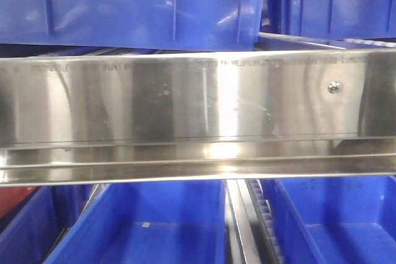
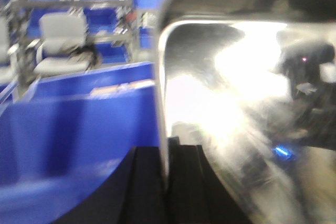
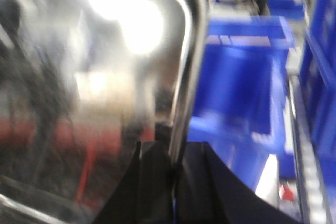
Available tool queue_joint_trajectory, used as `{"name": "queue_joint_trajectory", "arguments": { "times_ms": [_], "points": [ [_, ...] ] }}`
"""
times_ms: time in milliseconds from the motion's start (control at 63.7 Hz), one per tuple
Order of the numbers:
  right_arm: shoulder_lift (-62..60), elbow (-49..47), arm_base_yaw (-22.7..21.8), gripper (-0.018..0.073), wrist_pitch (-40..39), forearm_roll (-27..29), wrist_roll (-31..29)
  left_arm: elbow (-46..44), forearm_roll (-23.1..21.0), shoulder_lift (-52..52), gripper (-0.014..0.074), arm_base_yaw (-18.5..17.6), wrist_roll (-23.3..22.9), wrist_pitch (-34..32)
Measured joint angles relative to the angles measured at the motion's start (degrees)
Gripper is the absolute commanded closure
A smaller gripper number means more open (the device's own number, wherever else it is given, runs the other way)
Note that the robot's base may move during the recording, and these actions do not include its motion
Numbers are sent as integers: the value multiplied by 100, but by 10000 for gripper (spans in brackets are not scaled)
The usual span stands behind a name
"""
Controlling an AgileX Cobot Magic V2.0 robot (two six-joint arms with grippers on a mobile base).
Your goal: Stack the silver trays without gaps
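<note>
Left fingers [image 2: 143,192] pinch silver tray [image 2: 220,103] rim, pan at 1 o'clock; right fingers [image 3: 152,187] likewise, pan at 10 o'clock.

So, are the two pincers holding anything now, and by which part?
The left pincer clamps the rim of a silver tray; the right pincer likewise clamps a silver tray by its rim. Whether it is one tray cannot be told.
</note>
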Motion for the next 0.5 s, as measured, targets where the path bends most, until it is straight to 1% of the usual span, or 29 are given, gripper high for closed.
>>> {"name": "queue_joint_trajectory", "arguments": {
  "times_ms": [502],
  "points": [
    [12, 0, 41, 617, 75, 57, 50, 0, 0, 0, 605, 0, 34, -69]
  ]
}}
